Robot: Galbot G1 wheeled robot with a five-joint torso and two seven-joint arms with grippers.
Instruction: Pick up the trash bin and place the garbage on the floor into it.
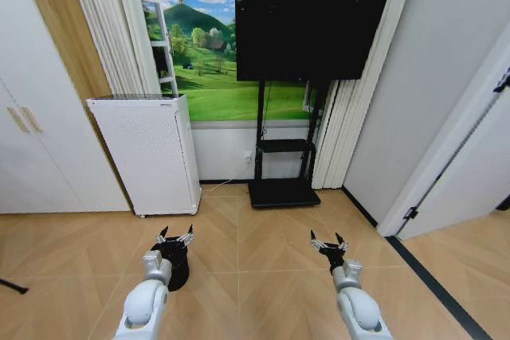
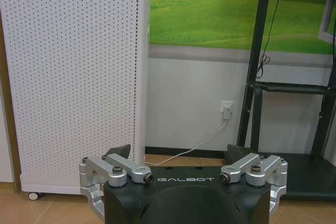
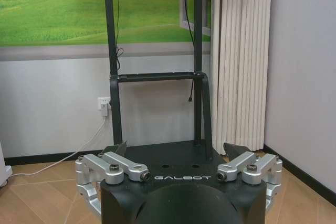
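Head view: high, facing forward and down over the wooden floor (image 1: 255, 276) toward the far wall; both arms enter from the bottom edge.
Left wrist view: low, near the floor, level, facing the white perforated appliance (image 2: 73, 77) and wall socket (image 2: 227, 109).
Right wrist view: low, level, facing the black TV stand (image 3: 157, 77) and curtain (image 3: 241, 56).
Shared by all: stand, landscape mural (image 1: 207, 77).
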